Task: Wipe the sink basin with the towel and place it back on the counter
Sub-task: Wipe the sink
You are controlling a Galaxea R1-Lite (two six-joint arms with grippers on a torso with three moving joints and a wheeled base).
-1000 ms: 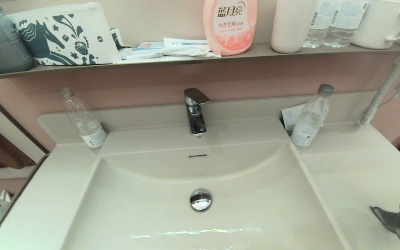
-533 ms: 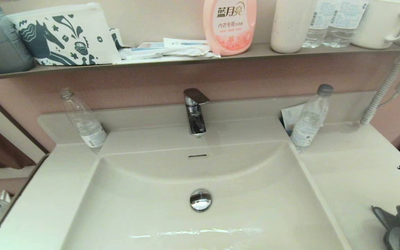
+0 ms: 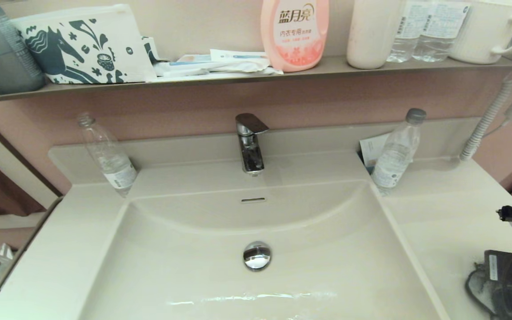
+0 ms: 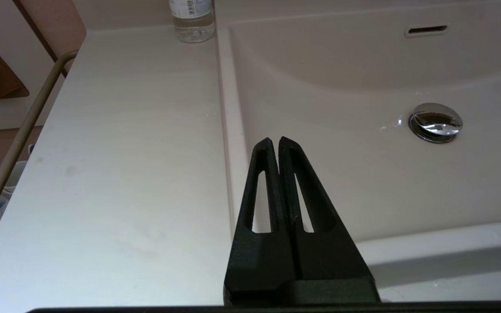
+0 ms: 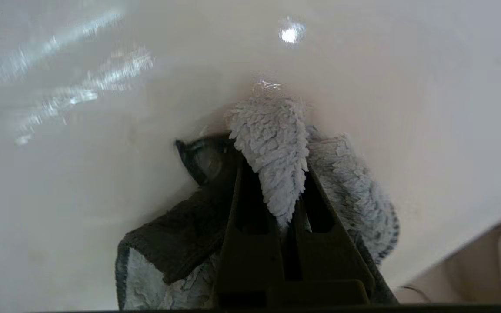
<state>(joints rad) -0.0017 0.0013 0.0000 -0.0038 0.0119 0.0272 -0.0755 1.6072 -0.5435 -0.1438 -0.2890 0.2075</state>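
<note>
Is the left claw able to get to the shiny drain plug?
Probably yes. The left claw hangs shut over the sink basin near its edge, and nothing lies between it and the drain plug.

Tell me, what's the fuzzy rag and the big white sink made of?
The towel, pinched in the right gripper, looks like soft microfibre or terry: shaggy pale pile, darker other face. The sink basin looks like glazed ceramic or moulded resin: smooth, glossy, with bright reflections.

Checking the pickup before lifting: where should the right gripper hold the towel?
Right gripper is already shut on the towel on the counter, pinching a raised fluffy fold. That upstanding ridge, taken from above, looks like the best hold; the rest is bunched around the fingers.
</note>
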